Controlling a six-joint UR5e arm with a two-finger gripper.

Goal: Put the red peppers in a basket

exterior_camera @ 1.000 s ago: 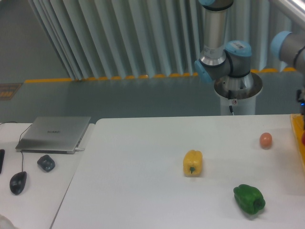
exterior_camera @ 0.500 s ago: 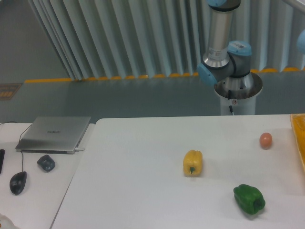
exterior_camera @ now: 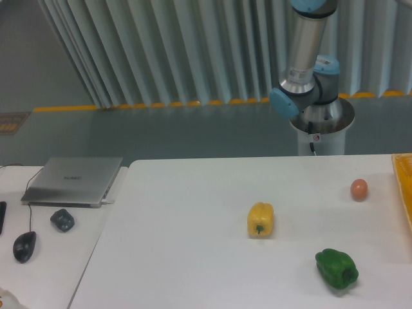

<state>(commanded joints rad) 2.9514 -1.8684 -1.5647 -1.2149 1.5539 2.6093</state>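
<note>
White table point(exterior_camera: 193, 257) up front, pale ribbed curtain at the back. Nearest: green pepper point(exterior_camera: 336, 268) at lower right. Slightly further: yellow pepper point(exterior_camera: 260, 219) mid-table, well apart from the green one. To the left, on a separate desk: black mouse point(exterior_camera: 24, 246), small dark object point(exterior_camera: 62, 219), closed laptop point(exterior_camera: 73, 180). Further right: small orange-pink fruit point(exterior_camera: 358, 188), near a yellow-orange basket point(exterior_camera: 404, 187) showing only its edge at the frame border. Behind the table: robot arm point(exterior_camera: 308, 71) on its pedestal. Gripper out of view. Red pepper nowhere visible.
</note>
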